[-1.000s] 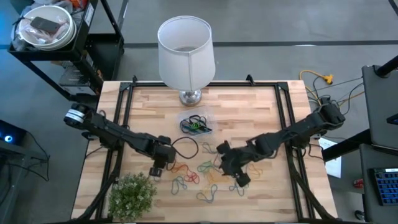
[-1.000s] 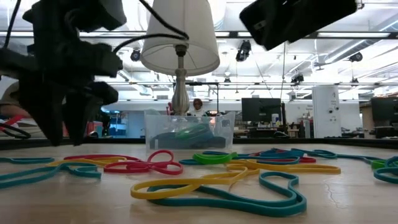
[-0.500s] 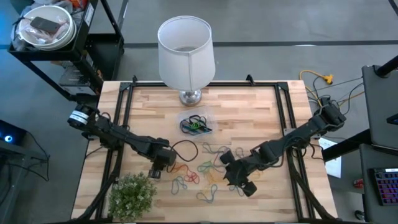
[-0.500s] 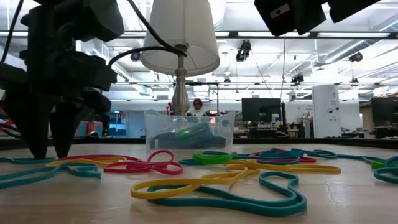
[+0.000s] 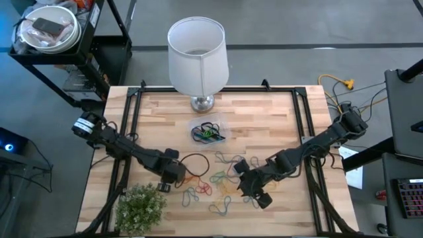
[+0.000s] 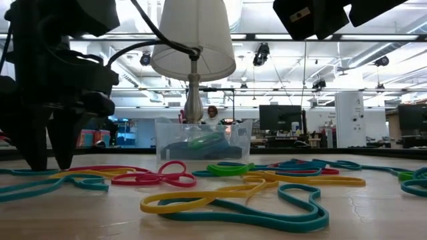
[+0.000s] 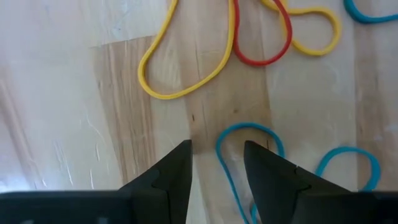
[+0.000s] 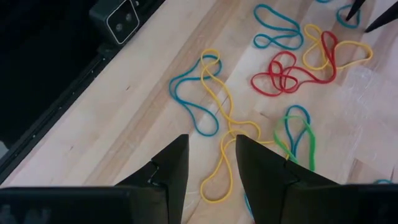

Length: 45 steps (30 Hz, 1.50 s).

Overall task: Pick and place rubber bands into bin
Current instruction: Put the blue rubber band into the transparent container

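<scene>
— Well, where are the arms right now?

— Both low over the front of the table (image 5: 277,116). The left gripper (image 7: 216,163) is down at the wood at the left edge of the scatter, near the plant (image 5: 140,206); its fingers (image 7: 175,168) stand a little apart with bare wood and the side of a blue band (image 7: 249,140) between them. Nothing is held.

— And the right one?

— The right gripper (image 8: 206,160) hangs above the wood towards the front right of the scatter, fingers likewise parted with a small gap, empty. Under it lie a long yellow band (image 8: 225,134) crossing a blue loop (image 8: 189,99), a green one (image 8: 298,134) just beside, and a red tangle (image 8: 283,74) farther off.

— So where are the bands mostly?

— Loose on the table, between the two grippers: the bands (image 5: 211,185) lie in blue, yellow, red, green, many overlapping. From table height a yellow one (image 6: 200,197) lies over a teal one (image 6: 293,213) nearest the lens, with a red pair (image 6: 160,175) behind.

— And the bin?

— The bin (image 5: 209,132) sits mid-table, just in front of the lamp (image 5: 197,56) base, well apart from both grippers. It already has a few bands in it (dark ones and a green one, as far as I can tell through the clear wall (image 6: 203,140)).

— Anything else about?

— A black cable loop (image 5: 197,158) arches in the air beside the left gripper, part of that arm.
</scene>
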Each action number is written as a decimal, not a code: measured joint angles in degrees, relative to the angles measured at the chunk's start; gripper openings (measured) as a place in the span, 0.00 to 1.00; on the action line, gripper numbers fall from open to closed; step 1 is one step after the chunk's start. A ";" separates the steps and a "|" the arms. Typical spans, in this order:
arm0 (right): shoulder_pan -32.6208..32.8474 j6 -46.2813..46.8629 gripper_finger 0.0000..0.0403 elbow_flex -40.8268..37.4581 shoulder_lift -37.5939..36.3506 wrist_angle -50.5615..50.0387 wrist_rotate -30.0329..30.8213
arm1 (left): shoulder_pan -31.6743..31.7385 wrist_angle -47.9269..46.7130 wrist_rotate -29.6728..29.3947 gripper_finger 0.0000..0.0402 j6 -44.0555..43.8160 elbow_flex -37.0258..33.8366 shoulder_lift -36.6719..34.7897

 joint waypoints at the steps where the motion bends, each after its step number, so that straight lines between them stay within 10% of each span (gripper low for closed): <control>1: 0.00 0.00 0.32 0.00 0.00 0.06 0.00 | -0.03 -0.03 -0.70 0.32 -0.40 0.04 0.01; 18: -0.02 -0.02 0.32 -0.02 0.00 0.13 -0.02 | 3.92 0.43 -3.49 0.32 4.88 0.06 0.05; 28: -0.02 -0.02 0.32 -0.02 0.00 0.13 -0.02 | 9.25 -0.21 -14.71 0.32 8.70 -0.12 0.22; 45: -0.02 1.07 0.32 -0.42 0.02 0.26 -0.03 | 11.70 0.08 -2.69 0.31 9.76 -0.13 0.07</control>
